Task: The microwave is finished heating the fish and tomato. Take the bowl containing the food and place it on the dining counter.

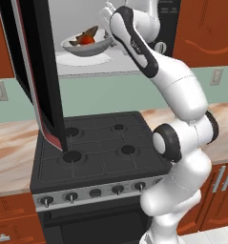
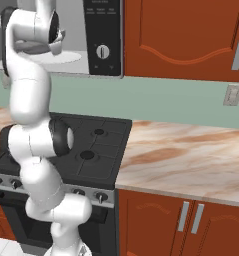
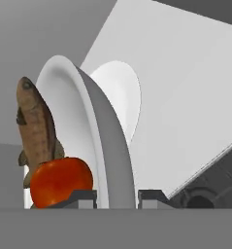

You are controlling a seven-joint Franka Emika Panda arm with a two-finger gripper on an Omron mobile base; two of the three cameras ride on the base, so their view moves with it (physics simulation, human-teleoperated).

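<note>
At the bottom of the hand view the gripper (image 3: pixel 117 198) has its two dark fingers (image 3: pixel 81 198) clamped on the rim of the bowl (image 3: pixel 95 146), one tip inside the rim and one outside. The tomato (image 3: pixel 61 181) sits in the bowl just beside the inner fingertip, and the fish (image 3: pixel 36 126) lies against it, stretching away along the bowl's inner wall. Beyond the bowl is the white turntable (image 3: pixel 120 97) on the light grey floor of the microwave (image 3: pixel 185 107).

In the left base view the bowl (image 1: pixel 87 45) appears to hang slightly above the turntable (image 1: pixel 84 59), though the gap is hard to judge. The microwave door (image 1: pixel 36 71) stands open over the black stove (image 1: pixel 96 147), with marble bench (image 1: pixel 10 143) on either side.
</note>
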